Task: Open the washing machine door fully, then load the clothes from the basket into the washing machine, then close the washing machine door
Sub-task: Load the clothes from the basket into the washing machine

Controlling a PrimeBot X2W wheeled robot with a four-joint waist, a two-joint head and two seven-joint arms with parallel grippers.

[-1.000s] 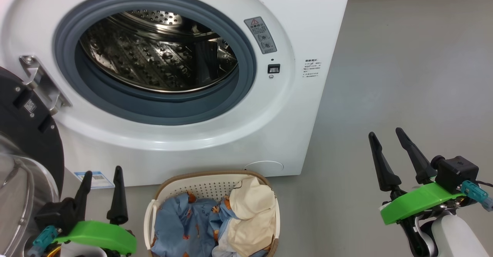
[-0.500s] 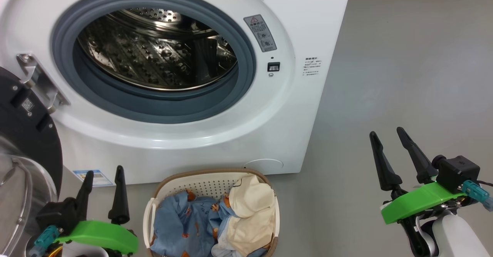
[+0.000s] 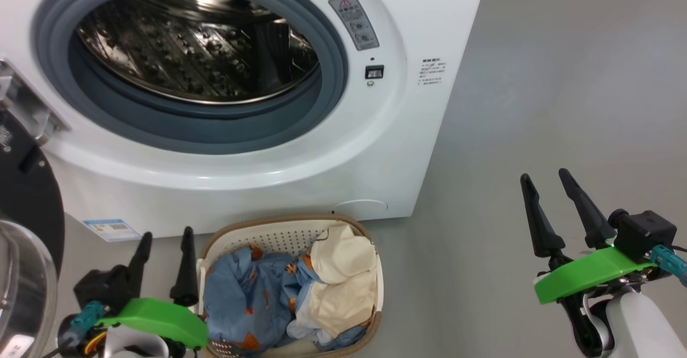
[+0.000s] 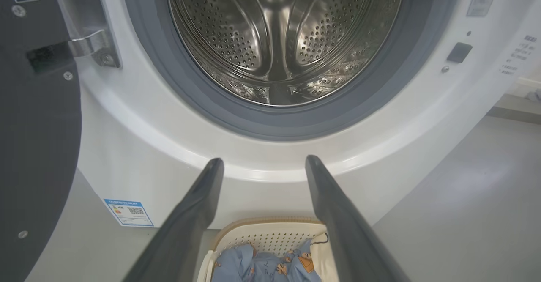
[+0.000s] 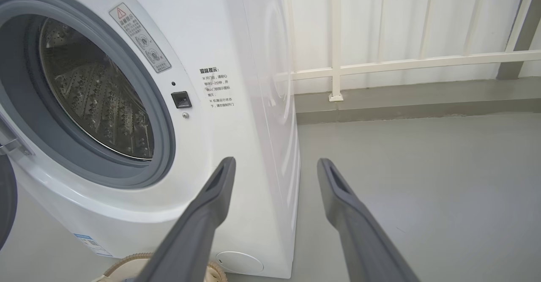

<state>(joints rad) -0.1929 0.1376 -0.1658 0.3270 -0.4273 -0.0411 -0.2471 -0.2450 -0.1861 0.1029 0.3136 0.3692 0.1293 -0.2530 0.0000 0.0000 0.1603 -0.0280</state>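
Left gripper (image 3: 167,233) has its jaws spread wide and holds nothing. It hangs just beside the left rim of the basket (image 3: 279,220), fingers pointing up toward the washer (image 3: 375,148). Right gripper (image 3: 544,174) is equally spread and empty, well off to the right over bare floor (image 3: 536,79).

Location of task items:
- The door (image 3: 27,197) is swung out to the left on its hinge (image 3: 24,112), leaving the mouth of the drum (image 3: 193,41) unobstructed.
- The clothes (image 3: 279,288) lie heaped in the basket, which sits on the floor below the drum opening, close to the washer front.

Hazards:
- Door: the left arm works between door and basket. A wide swing of that arm could knock the door partway shut.
- Basket: it looks light. A pinch that catches rim or wall together with cloth would likely lift or tip it.
- Clothes: the blue and cream pieces overlap. A shallow grasp may take one layer and drag another over the rim onto the floor.
- Gasket (image 3: 193,127): trailing cloth may snag on the lip or hang out of the opening, which would obstruct closing.

Clearance:
- Left: tight, bounded by the door and the basket.
- Right: open floor runs past the washer's side to a railing (image 5: 380,64).
- Above the basket: nothing stands between the clothes and the drum mouth.
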